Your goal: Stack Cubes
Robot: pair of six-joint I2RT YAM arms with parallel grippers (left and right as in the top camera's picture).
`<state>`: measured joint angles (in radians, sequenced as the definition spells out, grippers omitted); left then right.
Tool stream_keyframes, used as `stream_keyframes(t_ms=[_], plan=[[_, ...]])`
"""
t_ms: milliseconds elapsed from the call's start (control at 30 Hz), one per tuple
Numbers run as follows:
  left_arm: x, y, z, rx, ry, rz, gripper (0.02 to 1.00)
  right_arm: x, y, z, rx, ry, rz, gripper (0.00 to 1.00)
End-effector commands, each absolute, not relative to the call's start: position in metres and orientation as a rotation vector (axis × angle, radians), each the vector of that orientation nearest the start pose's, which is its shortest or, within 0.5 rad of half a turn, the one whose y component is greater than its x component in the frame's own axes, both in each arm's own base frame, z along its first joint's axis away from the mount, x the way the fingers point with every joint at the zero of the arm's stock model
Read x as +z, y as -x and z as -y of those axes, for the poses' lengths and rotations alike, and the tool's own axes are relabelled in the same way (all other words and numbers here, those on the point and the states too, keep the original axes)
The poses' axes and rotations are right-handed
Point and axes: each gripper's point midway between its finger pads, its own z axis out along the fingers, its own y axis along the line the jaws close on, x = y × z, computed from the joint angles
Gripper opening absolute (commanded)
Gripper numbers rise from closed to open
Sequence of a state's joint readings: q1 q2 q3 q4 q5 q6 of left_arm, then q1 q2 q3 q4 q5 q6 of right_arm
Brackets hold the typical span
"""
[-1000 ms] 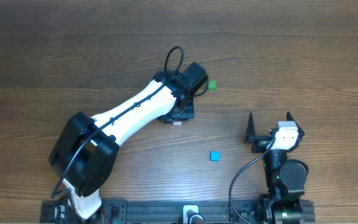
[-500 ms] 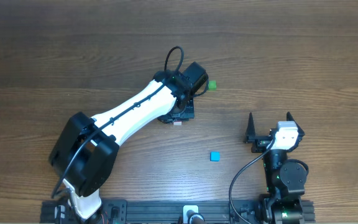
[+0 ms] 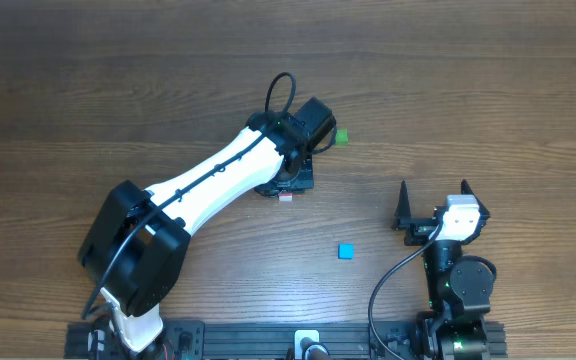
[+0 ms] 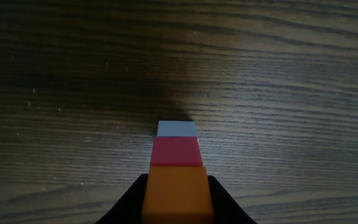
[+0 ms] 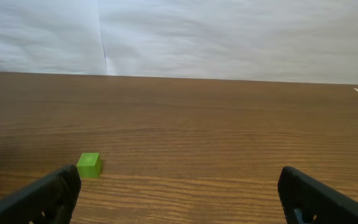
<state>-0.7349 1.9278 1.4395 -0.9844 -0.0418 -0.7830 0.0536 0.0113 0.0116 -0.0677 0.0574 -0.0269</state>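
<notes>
The left arm is extended to the middle of the surface (image 3: 488,90). Its end effector (image 3: 286,185) is clenched on an orange cube (image 4: 176,190), which is set atop a red cube (image 4: 176,152) and a grey cube (image 4: 177,129) in one upright column. The right end effector (image 3: 433,200) is seen released near its base. A green cube (image 3: 341,136) and a blue cube (image 3: 345,251) are placed apart.

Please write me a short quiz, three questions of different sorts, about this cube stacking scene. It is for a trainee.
1. True or false: the small green cube lies on the brown wooden table and touches no other cube.
2. Which colour is the cube between the fingers of the left gripper? A) blue B) orange C) green
3. Fill in: the cube directly under that one is ___.

Key: 1 true; 2 B, the orange cube; 3 red, the red cube.
</notes>
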Motion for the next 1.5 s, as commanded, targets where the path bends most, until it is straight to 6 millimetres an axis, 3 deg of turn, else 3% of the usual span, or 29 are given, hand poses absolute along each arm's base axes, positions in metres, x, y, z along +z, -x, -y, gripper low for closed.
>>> stream_keyframes(t_ms=[33, 1500], plan=[[0.075, -0.294, 0.254, -0.096, 0.092, -2.985, 0.060, 0.157, -0.246, -0.004, -0.021, 0.022, -1.642, 0.993], [0.060, -0.294, 0.255, -0.064, 0.091, -3.008, 0.062, 0.157, -0.246, -0.004, -0.021, 0.022, -1.642, 0.993]])
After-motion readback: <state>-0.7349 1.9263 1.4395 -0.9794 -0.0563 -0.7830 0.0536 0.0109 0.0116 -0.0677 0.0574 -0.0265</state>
